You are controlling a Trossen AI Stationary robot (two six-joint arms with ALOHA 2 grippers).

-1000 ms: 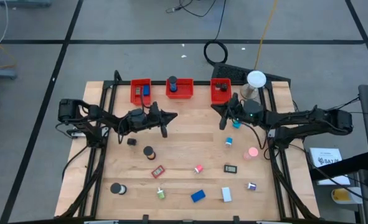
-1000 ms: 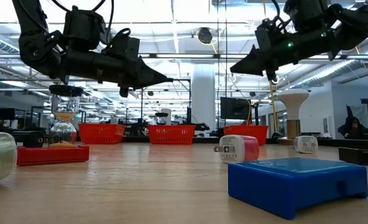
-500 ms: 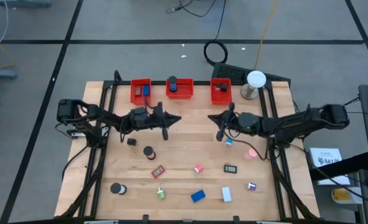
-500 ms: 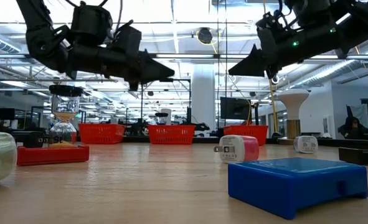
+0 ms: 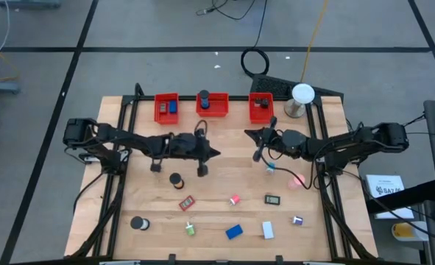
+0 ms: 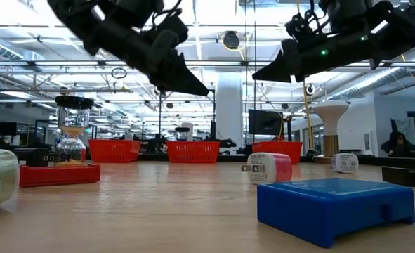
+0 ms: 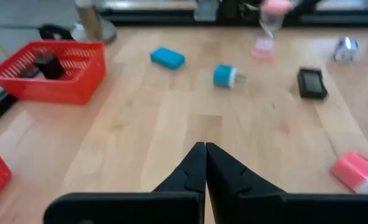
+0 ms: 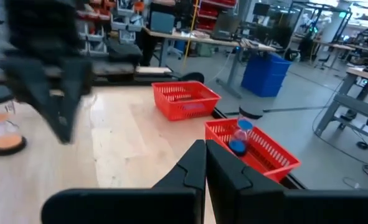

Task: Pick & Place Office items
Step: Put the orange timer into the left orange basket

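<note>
Comparing with a second ago: the left gripper [image 5: 216, 152] has been moved a little from in front of the middle bin toward the table's middle; the right gripper [image 5: 248, 133] has been drawn from near the right bin toward the middle too.
Left gripper: fingers pressed together with nothing between them, held above the wood, pointing to 3 o'clock in the high view.
Right gripper: fingers pressed together, nothing held, raised off the table, pointing to 9 o'clock.
Red bins: three are counted along the 12 o'clock edge, the left bin [image 5: 165, 107], middle bin [image 5: 212, 104] and right bin [image 5: 260, 109], each with something inside.
Office items on the table: about a dozen are seen scattered from the middle to 6 o'clock.
Blue block [image 5: 234, 232]: one, at 6 o'clock.
Black-ended hourglasses: two, one [image 5: 176, 179] below the left arm, one [image 5: 138, 222] toward 7 o'clock.
Pink plug [image 5: 235, 199]: one, near the centre.
Dome lamp [image 5: 302, 94]: one, at 1 o'clock.
</note>
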